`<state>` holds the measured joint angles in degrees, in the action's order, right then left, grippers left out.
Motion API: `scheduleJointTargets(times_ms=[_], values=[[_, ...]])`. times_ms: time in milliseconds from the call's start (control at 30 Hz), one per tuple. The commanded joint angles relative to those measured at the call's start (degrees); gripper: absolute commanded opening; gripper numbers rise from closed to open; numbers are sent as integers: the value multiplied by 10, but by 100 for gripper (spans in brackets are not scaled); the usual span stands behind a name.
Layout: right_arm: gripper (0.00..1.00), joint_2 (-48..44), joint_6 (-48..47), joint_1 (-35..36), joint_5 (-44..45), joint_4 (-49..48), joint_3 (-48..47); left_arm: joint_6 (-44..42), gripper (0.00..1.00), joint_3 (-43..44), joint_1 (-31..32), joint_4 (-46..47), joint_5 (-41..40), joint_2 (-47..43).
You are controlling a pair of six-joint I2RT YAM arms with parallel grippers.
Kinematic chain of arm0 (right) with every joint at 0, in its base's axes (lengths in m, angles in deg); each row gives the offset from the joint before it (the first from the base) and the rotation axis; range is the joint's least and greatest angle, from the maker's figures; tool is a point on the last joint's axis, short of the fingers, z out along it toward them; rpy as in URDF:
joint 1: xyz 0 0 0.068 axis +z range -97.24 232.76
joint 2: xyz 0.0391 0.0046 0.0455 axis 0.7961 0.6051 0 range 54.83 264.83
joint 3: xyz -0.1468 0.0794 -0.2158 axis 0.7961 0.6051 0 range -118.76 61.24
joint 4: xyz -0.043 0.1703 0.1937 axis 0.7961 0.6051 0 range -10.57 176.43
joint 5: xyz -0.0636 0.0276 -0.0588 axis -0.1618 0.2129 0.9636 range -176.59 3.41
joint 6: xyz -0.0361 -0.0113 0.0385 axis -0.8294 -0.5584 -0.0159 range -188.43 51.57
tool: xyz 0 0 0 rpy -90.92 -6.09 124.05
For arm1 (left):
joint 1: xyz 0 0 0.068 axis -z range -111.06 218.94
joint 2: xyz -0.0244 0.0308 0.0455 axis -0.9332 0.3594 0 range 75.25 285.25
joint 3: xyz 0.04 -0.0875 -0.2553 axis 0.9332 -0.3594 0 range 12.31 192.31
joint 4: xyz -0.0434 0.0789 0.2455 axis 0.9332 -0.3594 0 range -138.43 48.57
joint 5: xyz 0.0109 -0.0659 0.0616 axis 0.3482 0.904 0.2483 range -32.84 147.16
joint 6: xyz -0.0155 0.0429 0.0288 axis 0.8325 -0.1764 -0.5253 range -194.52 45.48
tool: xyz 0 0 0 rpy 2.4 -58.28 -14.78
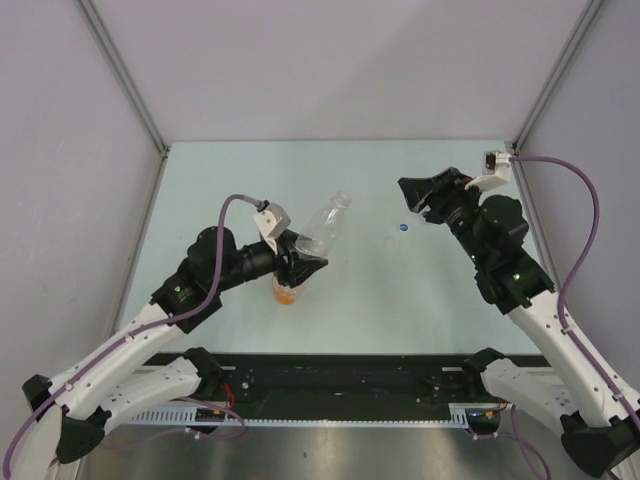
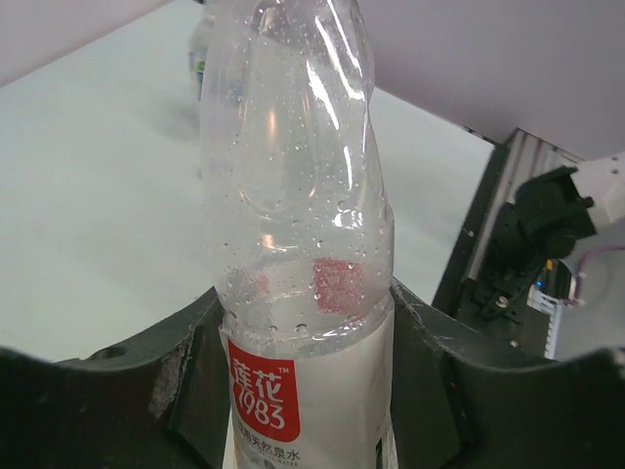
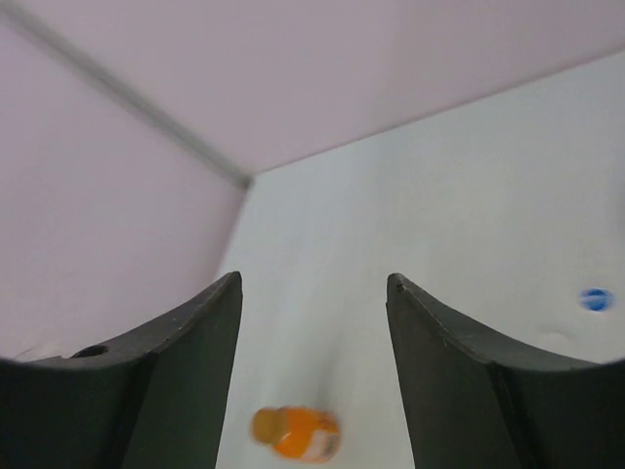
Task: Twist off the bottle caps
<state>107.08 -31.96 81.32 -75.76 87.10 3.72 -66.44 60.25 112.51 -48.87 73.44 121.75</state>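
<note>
pale green-white table, matte and bare-looking, boxed in by plain grey walls with metal posts running up the back corners.

the left gripper is clamped on the red-label bottle, one finger on each side of the label band, with the clear, droplet-specked upper body sticking out past the fingertips. from above, that bottle is tilted, its neck pointing up and to the right, toward the table's middle. whether it has a cap on can't be made out.

the orange bottle sits on the table just below the left gripper, partly covered by it in the top view. from the right wrist it is a blurred orange shape far off, and whether it is upright or lying can't be told.

the right gripper is over the right side of the table, jaws apart with nothing held, the orange bottle showing far off between them. the blue cap lies loose on the table near it, toward the middle, outside the jaws and well apart from both bottles.
</note>
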Motion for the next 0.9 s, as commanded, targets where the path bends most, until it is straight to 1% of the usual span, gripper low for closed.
scheduleJointTargets(times_ms=[0,33,67,100,167,200,333,500,667,800,867], values=[[65,-18,61,-10,-272,-136,8,4,0,7,-3,70,134,16],[65,-20,82,-15,-294,-147,9,5,0,7,-3,72,159,24],[65,-28,91,-15,-326,-167,9,6,0,11,-3,91,203,30],[66,-30,97,-15,-338,-176,9,7,0,14,-3,91,214,36],[67,-42,105,-15,-354,-193,10,6,0,27,-3,79,222,55],[69,-46,106,-15,-359,-196,9,6,0,30,-3,79,221,62],[74,-51,103,-15,-381,-174,9,16,0,31,-3,89,222,73],[76,-58,50,23,-355,-126,9,21,0,36,-3,96,218,86],[76,-44,12,69,-301,-59,9,29,0,37,-2,105,221,92],[76,-37,-3,100,-274,-52,9,29,0,36,-2,105,220,93],[74,-34,-8,101,-271,-49,9,28,0,36,-2,103,220,92]])
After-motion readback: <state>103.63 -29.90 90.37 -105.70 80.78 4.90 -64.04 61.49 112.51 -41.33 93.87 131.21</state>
